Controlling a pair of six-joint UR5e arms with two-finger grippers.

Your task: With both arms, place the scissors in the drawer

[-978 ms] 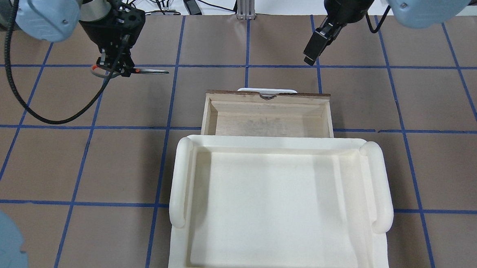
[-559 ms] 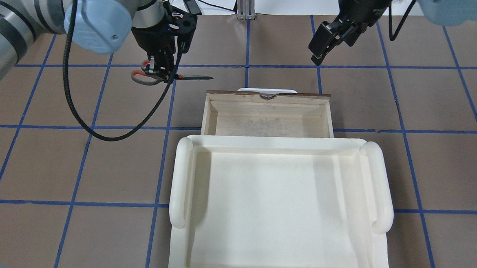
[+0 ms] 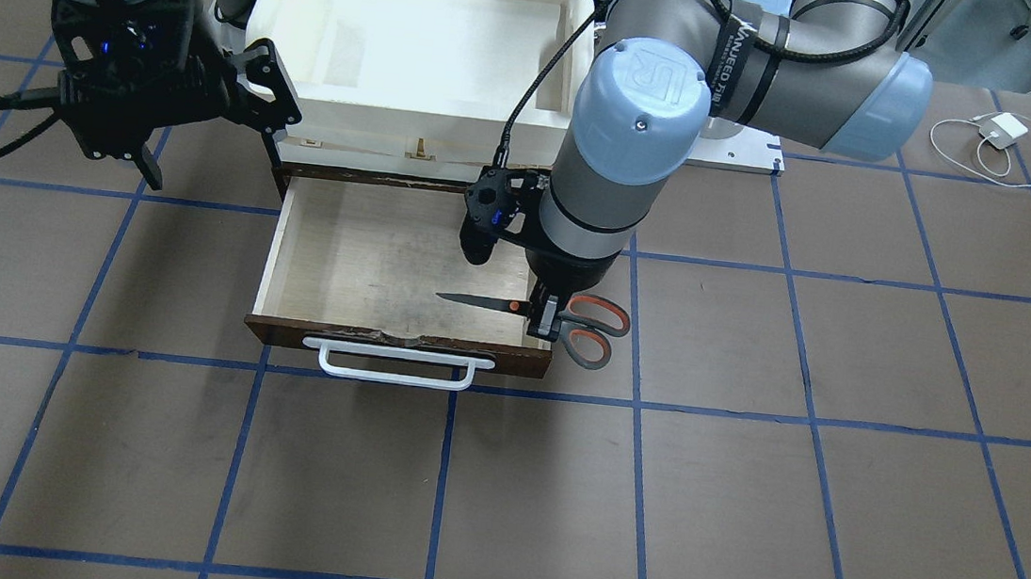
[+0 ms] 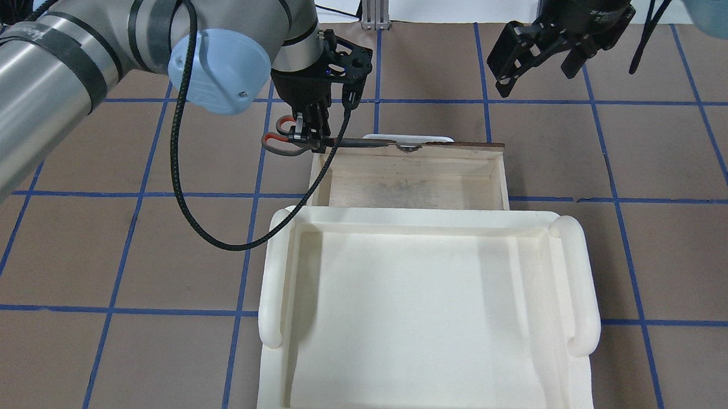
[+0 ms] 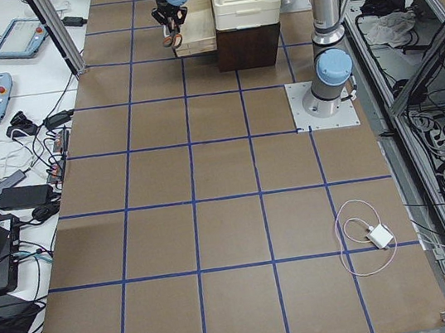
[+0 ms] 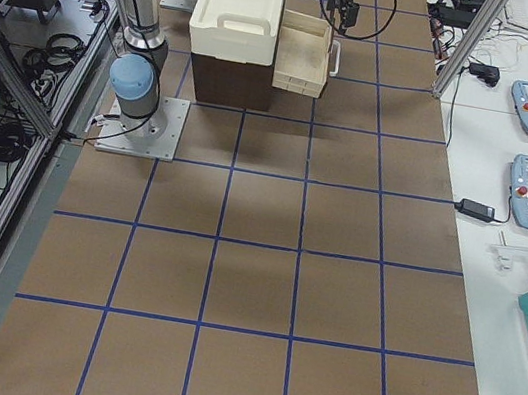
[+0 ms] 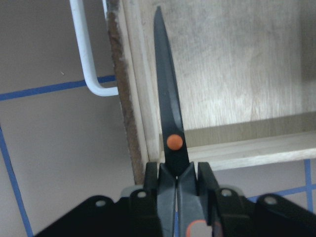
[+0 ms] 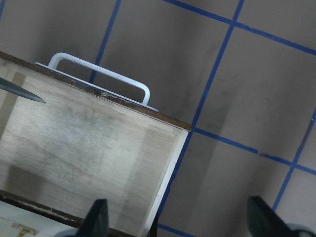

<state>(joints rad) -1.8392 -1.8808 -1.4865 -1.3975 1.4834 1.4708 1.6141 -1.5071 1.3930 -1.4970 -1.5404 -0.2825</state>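
**Overhead view.** The left hand is clamped on the one pair of scissors. At 0.6 s ago we saw it well clear of the single drawer, off toward the drawer's 9 o'clock. Now the blades, pointing to 3 o'clock, cross the drawer's 9 o'clock wall, while the loops lie outside it. The right hand, at the drawer's 1 o'clock, shows its fingers spread as wide as before and holds nothing. One cream tray covers the drawer's 6 o'clock side. The brown tabletop flanks both at 3 and 9 o'clock.

**Front-facing view.** The blades lie over the drawer's pale floor, close along the front panel with its single white bar handle. The floor toward 12 o'clock is open room. We cannot tell how high the blades stand above it.

**Side views.** We count two arms reaching to the drawer. The hands are too small here to judge.

**Left wrist view.** The blade runs parallel to the front panel, just inside it, with its tip toward 12 o'clock. The orange pivot dot sits over the side wall's rim. Both fingers press on the scissors just behind that dot.

**Right wrist view.** Two fingertips stand far apart at 5 and 7 o'clock with nothing between them. The blade tip enters at 9 o'clock, over the drawer floor.
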